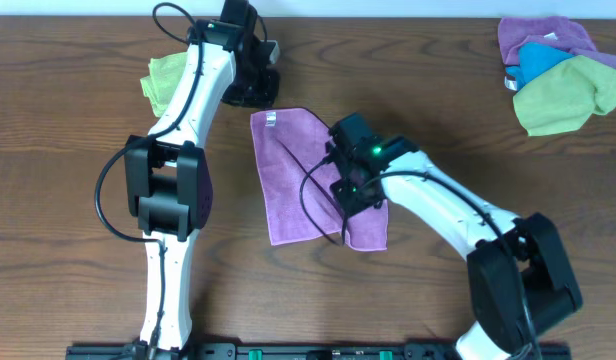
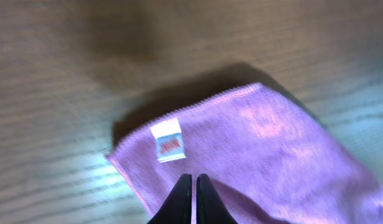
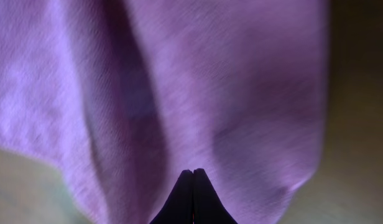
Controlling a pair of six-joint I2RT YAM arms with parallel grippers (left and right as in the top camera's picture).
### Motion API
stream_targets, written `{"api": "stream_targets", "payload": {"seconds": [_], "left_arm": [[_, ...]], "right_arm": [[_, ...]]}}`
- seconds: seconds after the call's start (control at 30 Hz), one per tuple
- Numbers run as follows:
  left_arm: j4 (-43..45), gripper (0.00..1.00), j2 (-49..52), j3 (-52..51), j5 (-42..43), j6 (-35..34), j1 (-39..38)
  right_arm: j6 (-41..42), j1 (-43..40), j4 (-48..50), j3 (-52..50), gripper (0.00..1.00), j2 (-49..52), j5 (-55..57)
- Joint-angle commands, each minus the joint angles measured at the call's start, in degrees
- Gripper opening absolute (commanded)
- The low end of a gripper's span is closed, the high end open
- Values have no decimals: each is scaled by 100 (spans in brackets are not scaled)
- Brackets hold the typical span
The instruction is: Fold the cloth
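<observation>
The magenta-purple cloth [image 1: 293,180] lies in the middle of the table, its white tag [image 1: 271,119] at the far edge. Its right side is rumpled, with one flap reaching toward the front [image 1: 368,228]. My left gripper [image 1: 256,88] is by the cloth's far left corner. In the left wrist view its fingers [image 2: 191,178] are shut, just above the cloth [image 2: 272,155], near the tag [image 2: 168,142]. My right gripper [image 1: 350,188] is over the cloth's right side. In the right wrist view its fingers [image 3: 193,172] are shut where the creases of the cloth [image 3: 241,93] meet.
A lime-green cloth [image 1: 164,80] lies at the far left, beside the left arm. At the far right corner is a pile of a lavender-purple cloth [image 1: 538,32], a blue cloth [image 1: 541,60] and a lime-green cloth [image 1: 573,95].
</observation>
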Motion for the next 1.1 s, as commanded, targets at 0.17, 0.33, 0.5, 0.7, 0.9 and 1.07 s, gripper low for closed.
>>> {"api": "stream_targets", "payload": {"seconds": [0.17, 0.33, 0.5, 0.7, 0.9, 1.07], "left_arm": [[-1036, 6, -210, 72, 485, 470, -457], [-1419, 6, -459, -181, 975, 754, -566], [-1058, 6, -1211, -1027, 540, 627, -710], [136, 6, -2422, -3040, 111, 127, -1008], [1088, 6, -2660, -4682, 428, -369, -1099], [1191, 6, -2660, -5034, 214, -428, -1108]], "right_arm": [[-81, -686, 459, -11, 2, 15, -372], [-199, -944, 616, -9, 1, 15, -732], [-289, -984, 656, 26, 1, 13, -748], [-354, -981, 791, 81, 1, 13, -1115], [-407, -981, 914, 81, 2, 13, -1191], [-444, -981, 907, 81, 1, 15, -1211]]}}
